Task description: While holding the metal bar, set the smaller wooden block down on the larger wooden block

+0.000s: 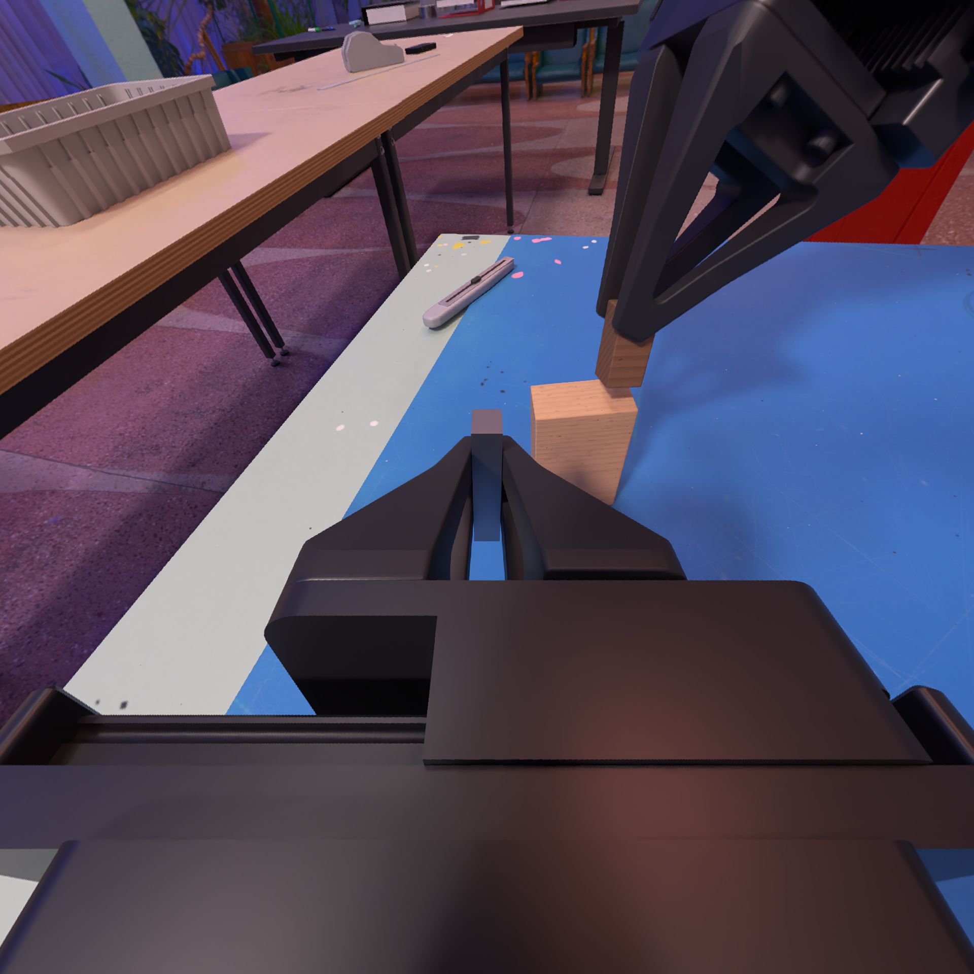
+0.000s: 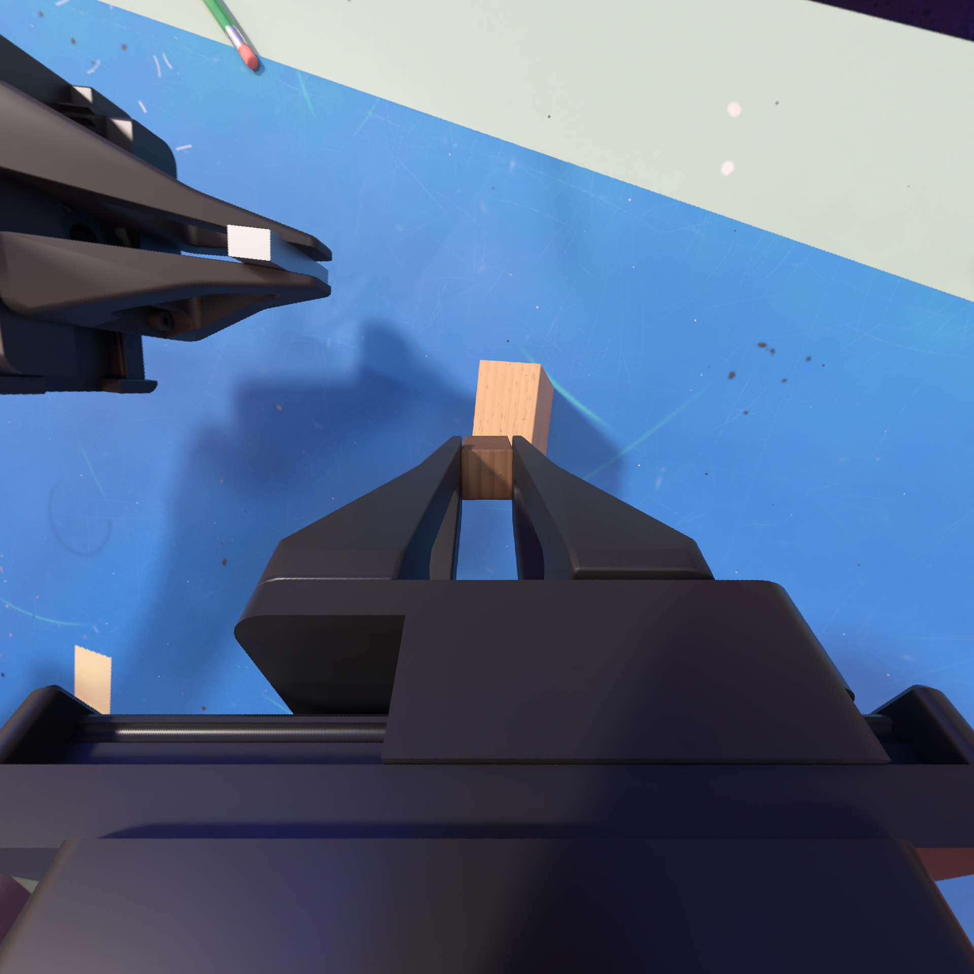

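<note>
Two grippers, both full: the left gripper [image 1: 487,448] clamps the metal bar [image 1: 486,421]; the right gripper [image 2: 487,448] pinches the smaller wooden block [image 2: 487,469] directly above the larger wooden block [image 2: 510,400], seemingly just clear.

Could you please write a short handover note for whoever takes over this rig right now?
Left gripper: shut on the metal bar, held above the blue mat.
Right gripper: shut on the smaller wooden block, just over the far right corner of the larger wooden block; contact unclear.
Done: both grasps, carry.
Left: centre it, lower, release, keep the bar held.
</note>
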Controlling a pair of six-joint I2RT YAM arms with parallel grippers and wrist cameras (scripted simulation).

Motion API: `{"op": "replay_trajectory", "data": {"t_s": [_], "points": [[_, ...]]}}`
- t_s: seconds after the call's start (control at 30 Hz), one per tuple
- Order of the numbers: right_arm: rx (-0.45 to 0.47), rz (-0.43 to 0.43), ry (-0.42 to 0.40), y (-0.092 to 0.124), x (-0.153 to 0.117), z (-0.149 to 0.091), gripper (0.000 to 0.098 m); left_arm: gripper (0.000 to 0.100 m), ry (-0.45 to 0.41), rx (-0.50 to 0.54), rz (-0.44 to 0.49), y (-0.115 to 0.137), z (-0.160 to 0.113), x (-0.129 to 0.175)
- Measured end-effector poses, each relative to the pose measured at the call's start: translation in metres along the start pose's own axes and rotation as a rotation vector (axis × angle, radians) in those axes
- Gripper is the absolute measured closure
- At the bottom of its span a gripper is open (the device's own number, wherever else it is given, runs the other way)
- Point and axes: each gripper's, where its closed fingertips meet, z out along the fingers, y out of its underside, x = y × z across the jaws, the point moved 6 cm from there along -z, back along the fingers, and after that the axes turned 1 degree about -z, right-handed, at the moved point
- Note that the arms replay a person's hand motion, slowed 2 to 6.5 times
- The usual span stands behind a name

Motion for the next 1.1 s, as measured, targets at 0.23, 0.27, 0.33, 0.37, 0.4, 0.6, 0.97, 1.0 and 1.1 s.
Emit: {"op": "replay_trajectory", "data": {"t_s": [0.23,0.27,0.33,0.37,0.4,0.6,0.97,1.0,1.1], "points": [[-0.044,0.031,0.026,-0.003,-0.001,0.008,0.0823,0.092,-0.003,0.006,-0.013,-0.002,0.001,-0.001],[-0.049,0.039,0.024,-0.003,-0.001,0.008,0.0823,0.092,-0.003,0.007,-0.013,-0.003,0.001,-0.002],[-0.059,0.053,0.02,-0.004,-0.001,0.01,0.0823,0.092,-0.004,0.009,-0.014,-0.003,0.001,-0.002],[-0.064,0.058,0.019,-0.004,-0.001,0.01,0.0823,0.092,-0.004,0.01,-0.016,-0.004,0.001,-0.003],[-0.068,0.062,0.019,-0.005,0.0,0.011,0.0823,0.092,-0.004,0.011,-0.019,-0.004,0.001,-0.003],[-0.089,0.068,0.036,-0.009,0.001,0.012,0.0822,0.092,-0.002,0.014,-0.033,-0.003,0.001,-0.004],[-0.112,0.085,0.039,-0.016,-0.001,0.015,0.0822,0.092,-0.005,0.019,-0.043,-0.002,0.001,-0.005],[-0.113,0.085,0.039,-0.017,-0.001,0.015,0.0822,0.092,-0.006,0.019,-0.044,-0.002,0.001,-0.005],[-0.113,0.087,0.039,-0.018,-0.002,0.015,0.0822,0.092,-0.007,0.02,-0.047,-0.002,0.0,-0.005]]}}
